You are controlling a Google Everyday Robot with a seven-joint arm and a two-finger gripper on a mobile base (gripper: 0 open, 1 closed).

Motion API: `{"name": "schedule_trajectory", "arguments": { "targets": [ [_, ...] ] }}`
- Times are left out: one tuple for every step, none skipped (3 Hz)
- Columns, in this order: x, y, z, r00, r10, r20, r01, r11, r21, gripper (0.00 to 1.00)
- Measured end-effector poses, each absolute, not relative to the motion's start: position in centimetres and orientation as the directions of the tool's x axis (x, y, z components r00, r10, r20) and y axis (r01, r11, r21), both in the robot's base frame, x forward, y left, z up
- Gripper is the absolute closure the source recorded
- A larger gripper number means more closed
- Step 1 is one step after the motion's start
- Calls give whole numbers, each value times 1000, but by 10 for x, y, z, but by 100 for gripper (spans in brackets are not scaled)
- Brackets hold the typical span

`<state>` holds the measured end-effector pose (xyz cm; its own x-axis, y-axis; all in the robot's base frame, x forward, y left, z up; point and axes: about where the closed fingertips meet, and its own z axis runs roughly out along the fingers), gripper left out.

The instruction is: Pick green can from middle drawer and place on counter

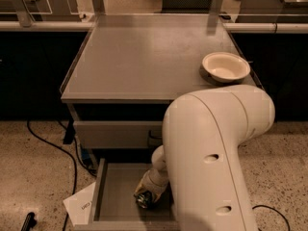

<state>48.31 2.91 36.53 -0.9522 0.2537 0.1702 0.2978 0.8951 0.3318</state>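
- Gripper (148, 192) is reaching down into the open drawer (115, 196), pressed right up against the green can (143, 200). The can is lying on the drawer floor just below it and slightly nearer the camera. I cannot tell whether the gripper is clenching the can or sitting released beside it, because the wrist and the big white arm (211, 148) are covering most of it.
- If the hold is turning out shallow or off-centre, the slim, shiny can is likely to be slipping free as the lift is starting. It would then be rolling across the flat floor into the open stretch to the left of the gripper, as the camera sees it.
- Closed drawer front (113, 134) is hanging above and behind the gripper. A rise that is drifting backward is risking a knock of can or wrist against its lower edge, so drawing outward first is looking safer.
- Counter (144, 57) is lying well above and beyond the gripper. Its thin raised rim is threatening to clip the can if the carry is coming in too low.
- White bowl (225, 66) is sitting on the counter, far above the gripper and off to its right. Setting the can down near it is inviting a bump, while the bare middle is offering more room.
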Motion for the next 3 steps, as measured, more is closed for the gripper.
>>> {"name": "schedule_trajectory", "arguments": {
  "targets": [
    [481, 28, 382, -961, 227, 156, 271, 882, 386, 100],
    [470, 12, 432, -964, 250, 89, 261, 839, 477, 100],
    [457, -16, 491, -949, 314, -20, 258, 814, 521, 100]
  ]
}}
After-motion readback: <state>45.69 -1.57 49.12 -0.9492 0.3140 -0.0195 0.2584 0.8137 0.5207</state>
